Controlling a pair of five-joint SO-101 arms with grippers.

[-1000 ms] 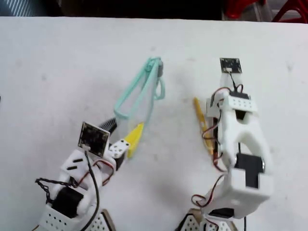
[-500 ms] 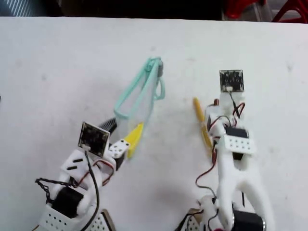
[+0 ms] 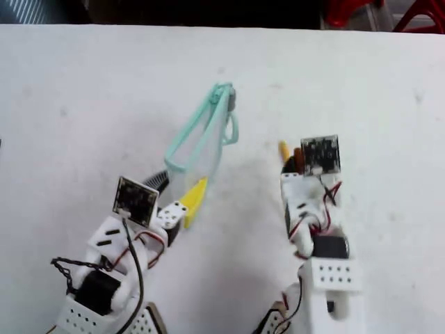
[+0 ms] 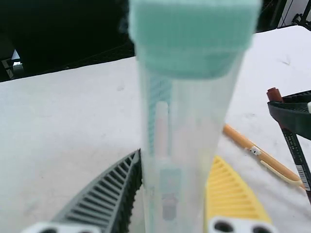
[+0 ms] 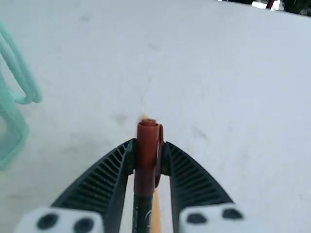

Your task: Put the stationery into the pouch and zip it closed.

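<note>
Left gripper (image 4: 177,162): clamped on the near end of the pouch (image 3: 198,139), with the grey finger (image 4: 107,194) on one face and the yellow finger (image 4: 231,194) on the other.
Pouch: clear with teal trim. In the high view it runs from the left gripper toward 1 o'clock across the white table (image 3: 104,83), and a teal loop (image 3: 231,131) hangs off its 3 o'clock side near the far end.
Inside the pouch: a pale stick-shaped item (image 4: 163,121) shows through the clear wall in the left wrist view; what sort of item cannot be told.
Right gripper (image 5: 147,145): closed on a brown pen (image 5: 145,170), above the orange pen (image 3: 284,149). The brown pen's capped end sticks out just past the fingertips.
Brown pen: at 3 o'clock of the pouch in the high view, apart from it.
Orange pen: flat on the table, its tip peeking out at 10 o'clock of the right arm's camera board in the high view. In the left wrist view it lies near the yellow finger, not touching it.
</note>
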